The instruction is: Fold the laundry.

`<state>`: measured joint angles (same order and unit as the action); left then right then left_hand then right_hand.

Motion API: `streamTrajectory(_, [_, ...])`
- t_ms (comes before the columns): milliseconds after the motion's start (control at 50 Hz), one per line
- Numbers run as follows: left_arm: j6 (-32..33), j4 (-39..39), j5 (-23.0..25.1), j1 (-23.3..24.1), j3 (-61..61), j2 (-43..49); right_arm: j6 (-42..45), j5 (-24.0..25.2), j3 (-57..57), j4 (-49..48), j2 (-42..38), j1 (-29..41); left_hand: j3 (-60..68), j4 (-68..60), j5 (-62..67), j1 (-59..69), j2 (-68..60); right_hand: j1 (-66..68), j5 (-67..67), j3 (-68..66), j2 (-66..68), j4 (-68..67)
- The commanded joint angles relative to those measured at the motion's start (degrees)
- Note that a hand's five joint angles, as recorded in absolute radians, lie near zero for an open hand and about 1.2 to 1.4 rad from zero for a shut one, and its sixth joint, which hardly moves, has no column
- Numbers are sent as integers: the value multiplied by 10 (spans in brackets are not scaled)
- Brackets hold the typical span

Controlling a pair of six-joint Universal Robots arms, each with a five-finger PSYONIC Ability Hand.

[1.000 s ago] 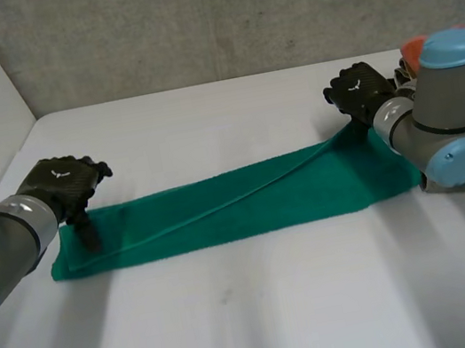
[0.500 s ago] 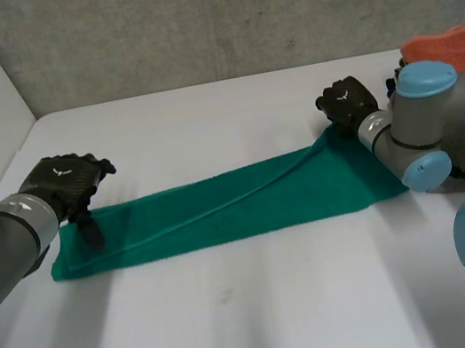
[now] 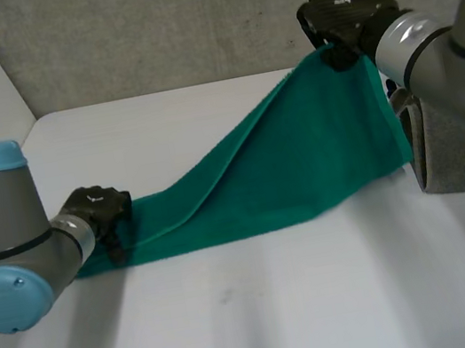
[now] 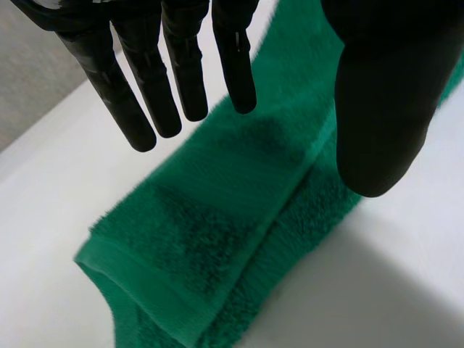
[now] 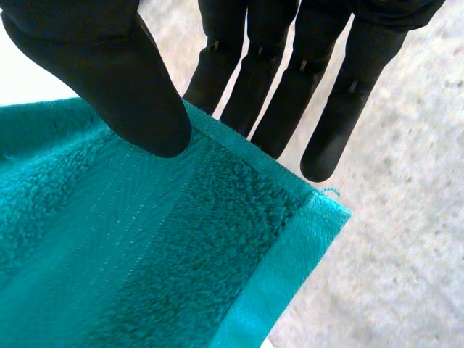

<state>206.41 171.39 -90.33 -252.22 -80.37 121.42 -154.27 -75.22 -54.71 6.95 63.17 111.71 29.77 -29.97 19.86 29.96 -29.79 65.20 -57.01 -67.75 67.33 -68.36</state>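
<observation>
Cloth: green towel point(image 3: 302, 157) has one end flat near the table point(image 3: 240, 317) left edge, other end raised | right hand point(image 5: 109, 72) pinches the raised corner | left hand point(image 4: 185, 65) spread open above the flat end | advice: press the flat end, carry the corner over evenly.

Left end of towel point(image 3: 302, 162) hidden behind left arm point(image 3: 8, 231); grey object point(image 3: 464, 160) at right cut off by the edge, kind unclear.

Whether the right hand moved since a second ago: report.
Yes: the right hand rose from the table up before the grey wall, lifting the end of the green towel.
</observation>
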Motion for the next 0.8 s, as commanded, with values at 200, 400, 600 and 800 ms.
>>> streamTrajectory(200, [43, 48, -54, -15, 26, 51, -25, 1, -94, -21, 99, 4, 50, -48, 49, 48, -50, 148, -130, -123, 127, -116])
streamTrajectory(400, [96, 67, -63, -14, 30, 71, -24, 8, -102, -21, 98, -1, 52, -50, 51, 50, -51, 148, -130, -123, 127, -116])
streamTrajectory(600, [98, 76, -64, -13, 48, 91, -22, 8, -110, -24, 93, -1, 199, -197, 198, 197, -199, 148, -130, -123, 127, -116])
streamTrajectory(800, [98, 64, -61, -27, 110, 117, -6, -2, -103, -62, 64, -3, 502, -500, 501, 500, -502, 148, -130, -123, 127, -116])
